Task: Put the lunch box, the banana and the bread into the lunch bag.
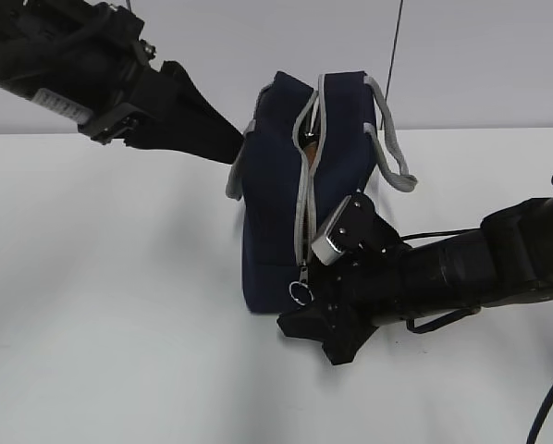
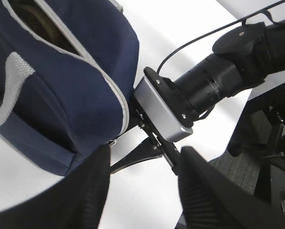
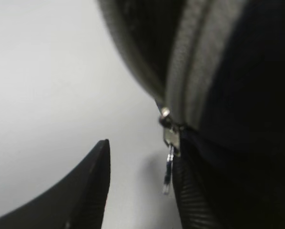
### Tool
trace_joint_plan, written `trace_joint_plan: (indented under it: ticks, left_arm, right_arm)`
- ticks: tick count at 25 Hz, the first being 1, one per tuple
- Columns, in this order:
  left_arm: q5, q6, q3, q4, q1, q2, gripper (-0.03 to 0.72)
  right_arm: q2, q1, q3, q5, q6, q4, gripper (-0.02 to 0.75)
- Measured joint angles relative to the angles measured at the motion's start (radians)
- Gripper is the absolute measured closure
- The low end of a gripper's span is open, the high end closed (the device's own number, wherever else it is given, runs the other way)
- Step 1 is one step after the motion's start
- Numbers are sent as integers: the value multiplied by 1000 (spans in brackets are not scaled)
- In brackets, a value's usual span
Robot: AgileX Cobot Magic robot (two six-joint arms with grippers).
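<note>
Lunch bag [image 1: 276, 213] stands on the white surface [image 1: 110, 305], soft and floppy, so I'd take the small slippery ring pull [image 1: 300, 293], which sits between my right fingers [image 3: 185, 191], parted and gripping nothing, while my left fingers [image 1: 226, 139], half-spread, touch nothing.

Your navy lunch bag [image 1: 276, 231] stands upright at table centre, grey zipper [image 1: 304, 199] partly open, ring pull [image 1: 300, 293] at six o'clock.

lunch bag [image 1: 275, 217] navy | zipper [image 1: 302, 199] grey | table [image 1: 101, 314] white
</note>
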Motion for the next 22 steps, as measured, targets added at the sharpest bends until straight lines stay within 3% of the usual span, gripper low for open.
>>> trace_joint_plan:
  ticks: [7,14,22]
  left_arm:
    - [0,0,0,0,0,0,349]
    - [0,0,0,0,0,0,349]
    - [2,0,0,0,0,0,356]
  right_arm:
    - [2,0,0,-14,9,0,523]
    - [2,0,0,-20,13,0,593]
    - [-14,0,0,-31,41,0,749]
